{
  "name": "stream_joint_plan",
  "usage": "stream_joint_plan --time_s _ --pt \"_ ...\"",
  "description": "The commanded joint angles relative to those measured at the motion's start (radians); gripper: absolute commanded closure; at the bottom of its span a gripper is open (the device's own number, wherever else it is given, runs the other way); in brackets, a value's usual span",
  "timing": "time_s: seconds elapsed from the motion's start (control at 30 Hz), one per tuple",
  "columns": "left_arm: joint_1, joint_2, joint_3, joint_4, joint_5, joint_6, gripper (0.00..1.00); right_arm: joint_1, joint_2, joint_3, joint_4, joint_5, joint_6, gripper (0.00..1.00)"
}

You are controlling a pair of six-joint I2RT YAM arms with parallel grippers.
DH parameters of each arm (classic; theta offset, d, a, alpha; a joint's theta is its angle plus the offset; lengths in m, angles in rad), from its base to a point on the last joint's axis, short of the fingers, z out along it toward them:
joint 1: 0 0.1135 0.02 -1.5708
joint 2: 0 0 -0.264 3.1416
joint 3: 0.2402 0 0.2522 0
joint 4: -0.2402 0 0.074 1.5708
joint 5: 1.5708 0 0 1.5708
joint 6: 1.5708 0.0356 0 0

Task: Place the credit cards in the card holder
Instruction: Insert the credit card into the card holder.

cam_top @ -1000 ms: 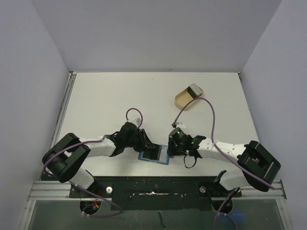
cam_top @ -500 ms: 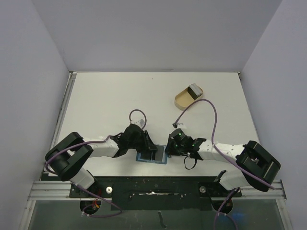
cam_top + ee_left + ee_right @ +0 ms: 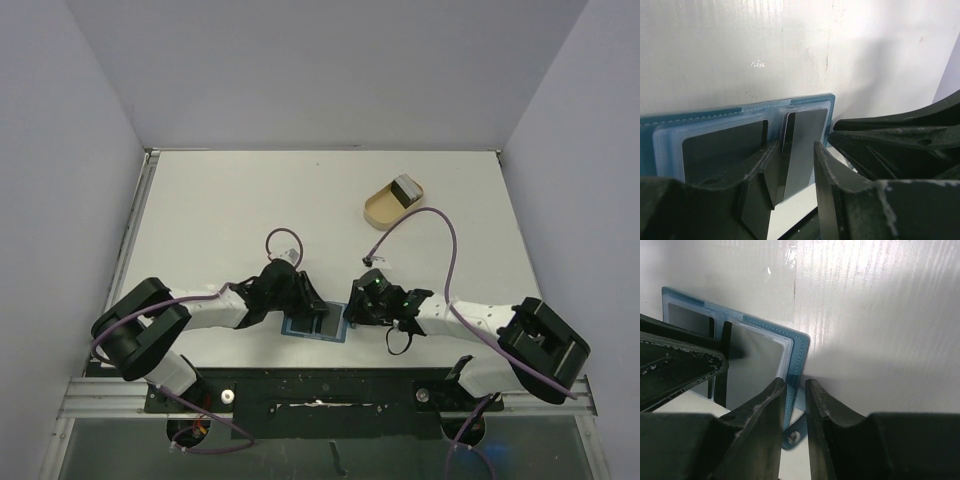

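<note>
One credit card (image 3: 805, 135) under left claw (image 3: 794, 150); card holder (image 3: 705, 116) open

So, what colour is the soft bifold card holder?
The soft card holder is blue with pale edge stitching; the right wrist view shows it best.

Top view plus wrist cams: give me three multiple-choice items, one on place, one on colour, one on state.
1. Where is the dish? A far right part of the table; B near left corner; C under the wallet.
2. What colour is the wallet? A red; B tan; C blue.
3. What does the left claw hold? A nothing; B a grey card; C the dish.
Key: A, it sits far back on the right; C, blue in every view; A, nothing is clamped in it.
</note>
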Motion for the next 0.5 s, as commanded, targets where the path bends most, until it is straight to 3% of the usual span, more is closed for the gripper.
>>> stream_joint_plan --time_s 0.0,0.47 --pt "0.003 -0.073 0.039 -0.071 -0.046 0.006 0.66 0.005 -0.093 0.040 -0.069 0.027 -0.008 0.73" --pt "-0.001 -0.104 0.006 -0.082 0.008 0.022 0.62 0.020 -0.130 0.020 -0.100 -0.015 0.023 0.68"
